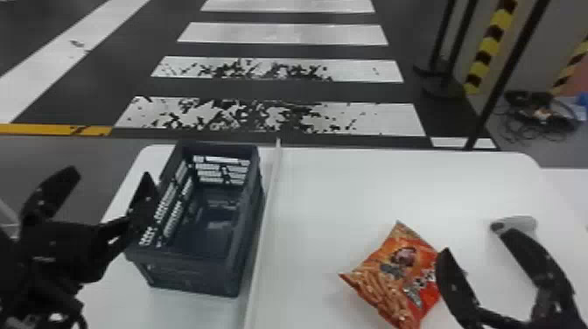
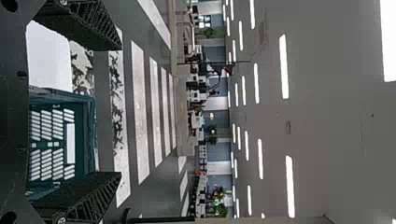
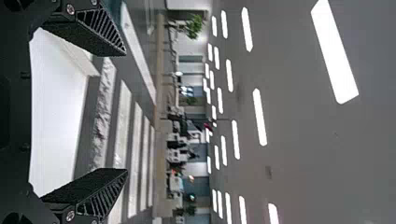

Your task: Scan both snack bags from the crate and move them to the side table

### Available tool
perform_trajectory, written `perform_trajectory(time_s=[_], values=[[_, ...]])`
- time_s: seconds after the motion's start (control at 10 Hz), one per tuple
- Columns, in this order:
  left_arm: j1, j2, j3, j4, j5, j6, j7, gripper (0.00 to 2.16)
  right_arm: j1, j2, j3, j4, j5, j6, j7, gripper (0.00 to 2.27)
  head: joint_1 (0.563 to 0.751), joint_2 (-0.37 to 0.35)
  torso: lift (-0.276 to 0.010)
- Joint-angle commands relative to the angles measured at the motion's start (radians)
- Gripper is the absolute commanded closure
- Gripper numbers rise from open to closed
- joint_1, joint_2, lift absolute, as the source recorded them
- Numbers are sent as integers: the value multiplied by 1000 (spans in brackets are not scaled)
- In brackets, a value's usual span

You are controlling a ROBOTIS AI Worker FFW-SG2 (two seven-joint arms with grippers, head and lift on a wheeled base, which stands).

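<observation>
Snack bag [image 1: 396, 273], partly behind right gripper [image 1: 475, 241]

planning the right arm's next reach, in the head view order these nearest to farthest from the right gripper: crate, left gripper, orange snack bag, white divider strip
From the right gripper:
1. Snack bag, just to its left on the table
2. White divider strip, between bag and crate
3. Crate, left of the strip
4. Left gripper, at the crate's left side

Rows of ceiling strip lights [image 2: 284, 66] glare blank white in the 2 wrist views; the white tabletop [image 1: 328, 183] looks bright, the crate [image 1: 188, 273] dim inside.
</observation>
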Motion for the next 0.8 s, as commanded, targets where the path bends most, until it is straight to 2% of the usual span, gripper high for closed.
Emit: perform_trajectory(time_s=[0.0,0.1,0.3,0.5,0.7], values=[[12,2,35,16,37,0,-13,39,35,0,56,-87,113,214,-3,110,695,144,-95],[12,2,35,21,40,0,-19,39,49,1,84,-153,174,386,-13,107,695,184,-95],[6,2,37,39,65,-9,-42,39,47,0,197,-241,366,601,-73,107,695,273,-95],[-2,5,34,62,91,-43,-70,39,-56,-52,433,-296,625,1024,-224,90,695,314,-95],[-5,15,37,68,115,-55,-90,39,-149,-34,585,-261,754,1257,-314,83,695,335,-95]])
